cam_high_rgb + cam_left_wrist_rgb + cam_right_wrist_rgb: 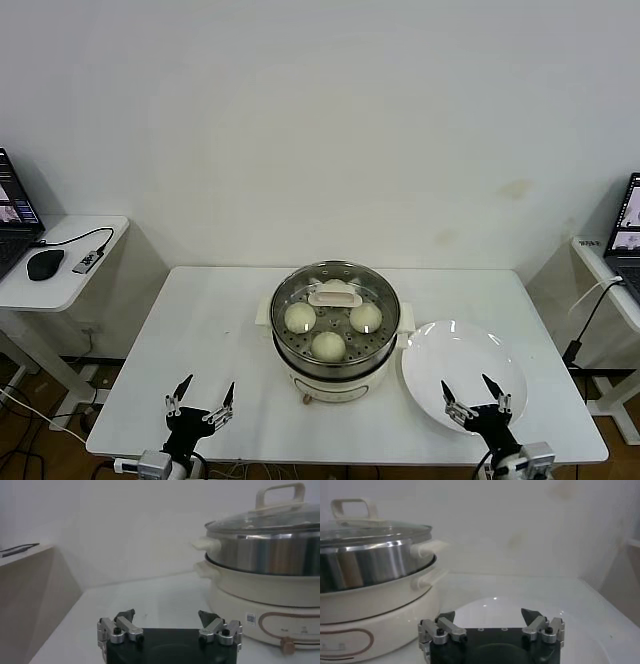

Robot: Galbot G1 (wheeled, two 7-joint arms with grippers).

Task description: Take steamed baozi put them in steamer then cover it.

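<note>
Head view, steamer: we see the steamer (335, 335) at the middle of the white desk (210, 330), ahead of both arms and between them.
Head view, cover: the cover (335, 300) sits on the pot, its cream handle (334, 295) lying with its long axis across the desk, left to right.
Head view, steamed baozi: through the glass we count three steamed baozi (328, 345); a fourth is probably under the handle, though we cannot confirm it.
Head view, plate: the white plate (463, 375) lies just beside the steamer on the robot's right and carries no bun.
Head view, left gripper: the left gripper (200, 400) hangs near the desk's front edge, wide open and holding nothing, with the steamer ahead and to its right.
Head view, right gripper: the right gripper (473, 398) hovers over the plate's near rim, spread wide and holding nothing, with the steamer ahead and to its left.
Left wrist view: our left gripper (167, 621) faces bare desk; the steamer (265, 595) stands well clear of it, lid (270, 517) seated.
Right wrist view: our right gripper (489, 620) is above the plate (495, 605), with the covered steamer (375, 585) off to the side.
Judgement: we take the task as essentially done; neither arm is clearly nearer to the handle.
</note>
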